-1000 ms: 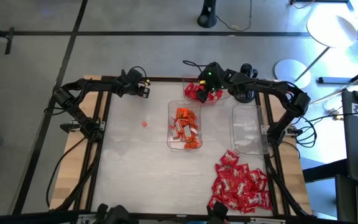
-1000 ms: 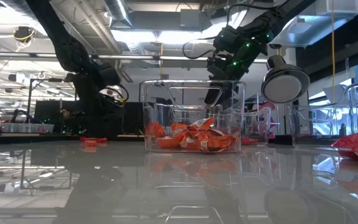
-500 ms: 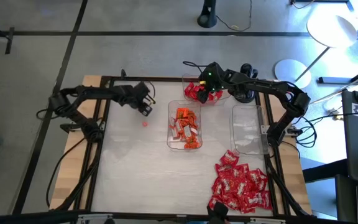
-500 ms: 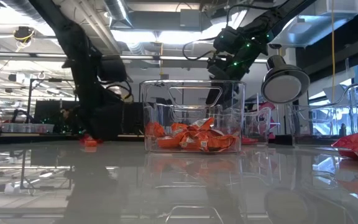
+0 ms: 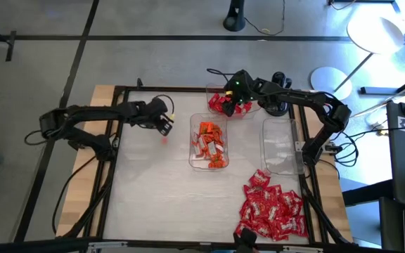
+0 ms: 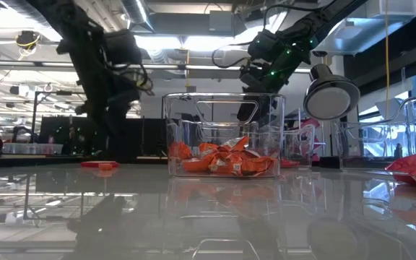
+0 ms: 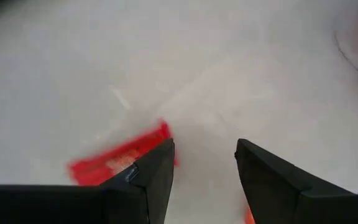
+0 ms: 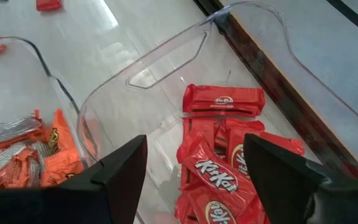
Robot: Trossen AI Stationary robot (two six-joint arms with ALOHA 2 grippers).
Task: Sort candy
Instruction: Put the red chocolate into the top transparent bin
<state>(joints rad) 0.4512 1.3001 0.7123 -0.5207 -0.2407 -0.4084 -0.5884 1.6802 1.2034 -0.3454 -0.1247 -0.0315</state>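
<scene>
One loose red candy [image 5: 164, 138] lies flat on the white table; it also shows in the left wrist view [image 7: 114, 160] and in the low view [image 6: 100, 165]. My left gripper [image 5: 164, 125] hangs open just on its far side, nothing between its fingers [image 7: 204, 163]. My right gripper [image 5: 238, 100] stands open above the far clear tray [image 8: 247, 12], over the red candies [image 8: 219, 99] lying in it. The middle tray [image 5: 209, 144] holds orange candies [image 6: 222, 162]. A pile of red candies [image 5: 273, 211] lies at the near right.
An empty clear tray [image 5: 280, 147] stands at the right, between the far tray and the red pile. A black frame [image 5: 111, 176] runs along the table's edges. The table's left half and near middle are bare white surface.
My left gripper has swung from the table's far edge toward the near edge, coming over the loose red candy, and has rolled a little. The candy has shifted a little.
</scene>
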